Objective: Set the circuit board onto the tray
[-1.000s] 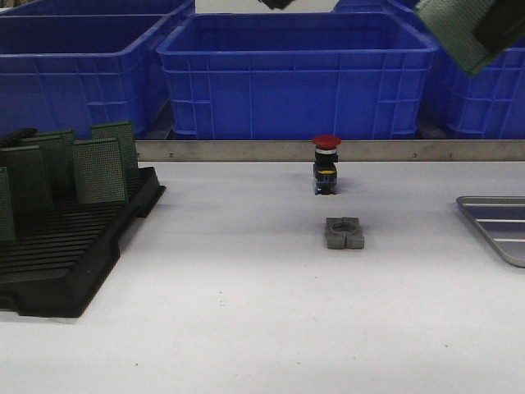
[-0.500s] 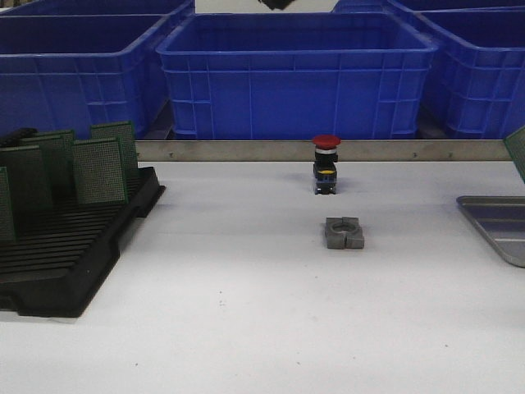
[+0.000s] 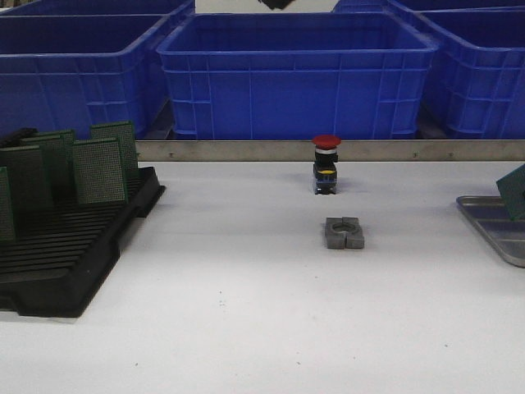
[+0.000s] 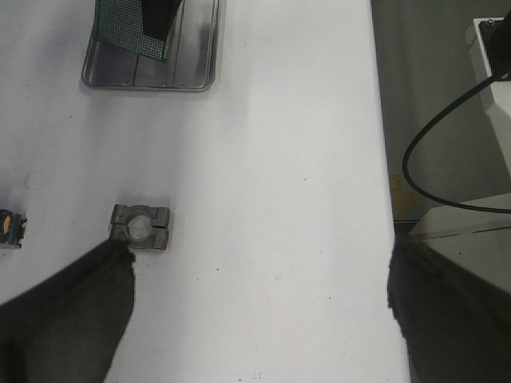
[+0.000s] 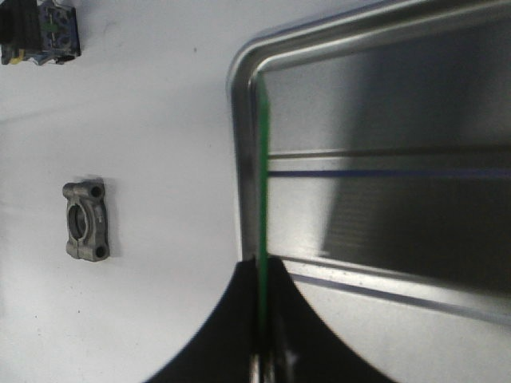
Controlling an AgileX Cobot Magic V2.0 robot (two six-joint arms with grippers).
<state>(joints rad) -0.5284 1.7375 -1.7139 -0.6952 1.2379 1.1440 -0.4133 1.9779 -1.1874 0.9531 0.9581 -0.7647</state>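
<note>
The green circuit board (image 5: 262, 159) shows edge-on in the right wrist view, just inside the corner rim of the grey ribbed tray (image 5: 383, 120). My right gripper (image 5: 262, 267) is shut on the board. In the front view only a board corner (image 3: 514, 193) shows, above the tray (image 3: 484, 215) at the right edge; the right gripper is out of frame there. The left wrist view shows the board (image 4: 128, 36) tilted over the tray (image 4: 148, 85). My left gripper (image 4: 259, 319) is open and empty, high above the table.
A grey clamp block (image 3: 344, 233) lies mid-table, with a red-capped push-button switch (image 3: 326, 164) behind it. A black slotted rack (image 3: 74, 246) with several upright boards stands at the left. Blue bins (image 3: 295, 74) line the back behind a metal rail.
The board has come down from the top right of the front view to just above the tray at the right edge. The left arm has not moved.
</note>
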